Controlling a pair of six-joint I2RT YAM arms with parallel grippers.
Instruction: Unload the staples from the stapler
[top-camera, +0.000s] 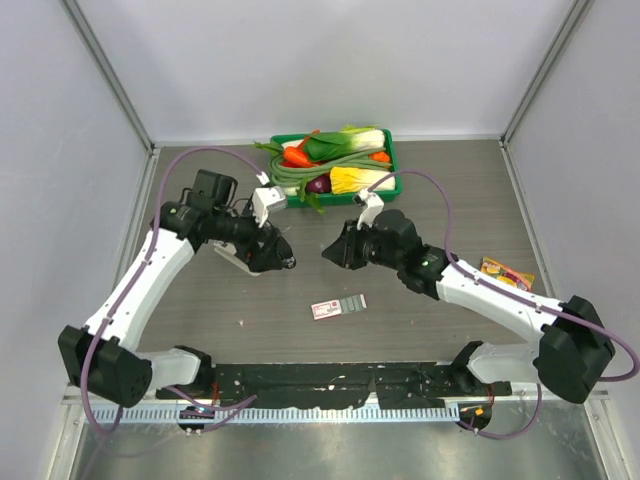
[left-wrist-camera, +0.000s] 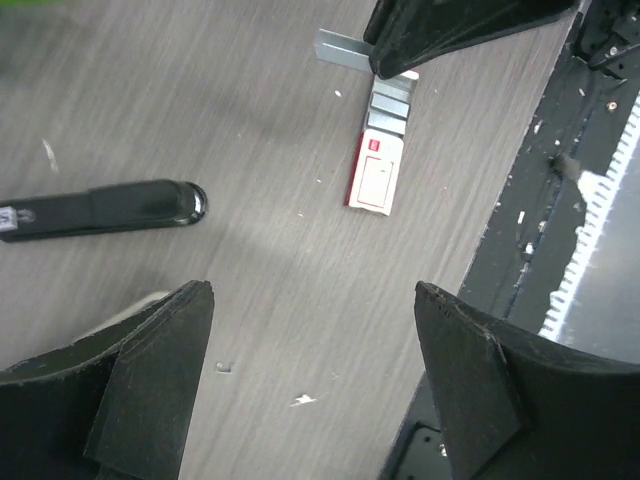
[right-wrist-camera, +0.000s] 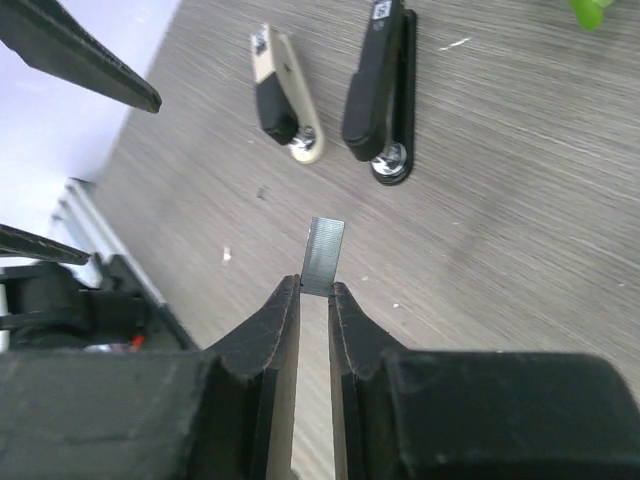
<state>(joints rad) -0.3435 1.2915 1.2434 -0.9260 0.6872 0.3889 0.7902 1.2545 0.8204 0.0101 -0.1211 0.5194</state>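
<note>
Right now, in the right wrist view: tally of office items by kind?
Staplers: 2 (black stapler, beige stapler)
Staple strips: 1 (staple strip, pinched in the right tool)
Total: 3

L arm (top-camera: 140, 285) & R arm (top-camera: 500, 300): white links, black joints and bases. Purple cable (top-camera: 447, 225) loops along each. Matte black wedge-shaped fingers (left-wrist-camera: 150, 380). White block (top-camera: 268, 200) near each wrist, maybe a bracket.
</note>
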